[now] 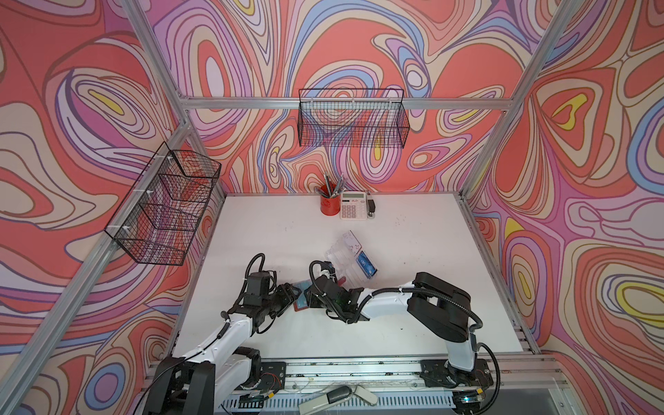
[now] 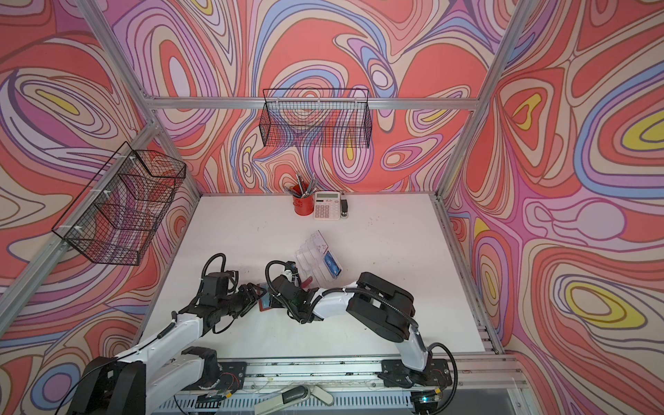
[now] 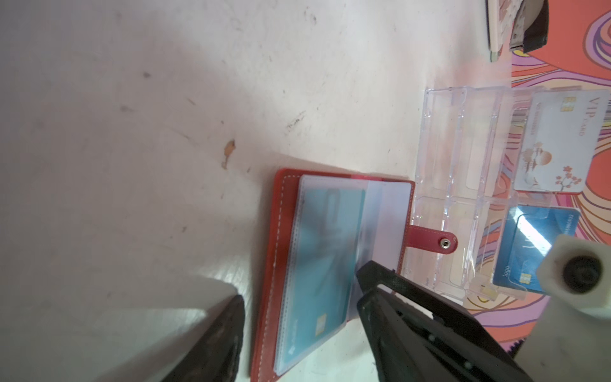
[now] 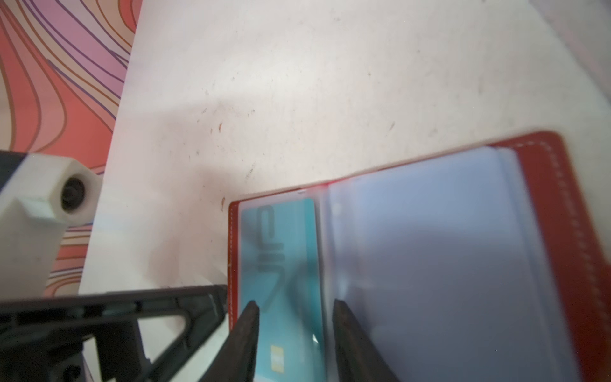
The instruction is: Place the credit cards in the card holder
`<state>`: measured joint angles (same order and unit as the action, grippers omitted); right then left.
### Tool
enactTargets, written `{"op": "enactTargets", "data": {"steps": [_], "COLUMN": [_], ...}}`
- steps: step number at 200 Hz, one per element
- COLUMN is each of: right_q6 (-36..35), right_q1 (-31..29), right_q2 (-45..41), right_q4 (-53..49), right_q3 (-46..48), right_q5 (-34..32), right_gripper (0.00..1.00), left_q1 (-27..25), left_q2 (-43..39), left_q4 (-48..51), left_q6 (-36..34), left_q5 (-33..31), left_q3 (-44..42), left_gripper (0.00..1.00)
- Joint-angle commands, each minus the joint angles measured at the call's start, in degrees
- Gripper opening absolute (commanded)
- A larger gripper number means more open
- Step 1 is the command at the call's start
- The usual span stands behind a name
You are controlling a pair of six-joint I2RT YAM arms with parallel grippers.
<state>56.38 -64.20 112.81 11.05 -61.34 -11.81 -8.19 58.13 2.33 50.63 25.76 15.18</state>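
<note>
Right wrist view: the right hand [image 4: 294, 306] hangs with its jaws apart over a teal plastic card [image 4: 277, 251]. That card is tucked into a clear sleeve of the red stitched-leather card holder [image 4: 582, 231], which lies open and flat on the white worktop [image 4: 297, 82]. The left hand [image 1: 290, 293] stands open at the holder's stitched edge. A blue card [image 3: 535, 244] and a white VIP card [image 3: 558, 145] sit in a clear acrylic tray [image 3: 456, 139] just beside the holder's strap.

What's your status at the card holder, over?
Both open: left hand, right hand, over open red card holder. One teal card inside. Waiting in clear stand: blue card, white card. Nothing in the way.
</note>
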Motion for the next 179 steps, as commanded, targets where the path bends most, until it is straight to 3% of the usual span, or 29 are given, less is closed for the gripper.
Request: {"op": "enactTargets", "data": {"steps": [1, 49, 71, 120, 179], "right_q6": [-3.0, -4.3, -4.1, -4.6, -8.2], "right_q1": [-0.3, 0.1, 0.6, 0.7, 0.7], "right_q2": [-8.0, -19.2, -22.2, -23.5, -17.5], "right_q4": [0.2, -5.9, -6.8, -5.5, -9.8], "right_q3": [4.0, 9.7, 12.1, 14.9, 9.0], "right_q5": [-4.8, -13.6, -16.2, -17.0, -13.0], "right_gripper": [0.45, 0.53, 0.55, 0.57, 0.55], "left_q1": [0.1, 0.1, 0.1, 0.4, 0.4], "left_q2": [-3.6, -16.5, -18.8, -15.2, -7.2], "left_q4": [6.4, 9.7, 11.1, -4.6, -8.6], "left_q6": [-1.6, -6.2, -2.1, 1.4, 1.2], "left_q5": [-2.6, -6.9, -12.8, -7.5, -5.1], "left_q3": [1.7, 4.2, 4.9, -2.6, -2.8], "left_gripper": [0.70, 0.79, 0.83, 0.86, 0.89]}}
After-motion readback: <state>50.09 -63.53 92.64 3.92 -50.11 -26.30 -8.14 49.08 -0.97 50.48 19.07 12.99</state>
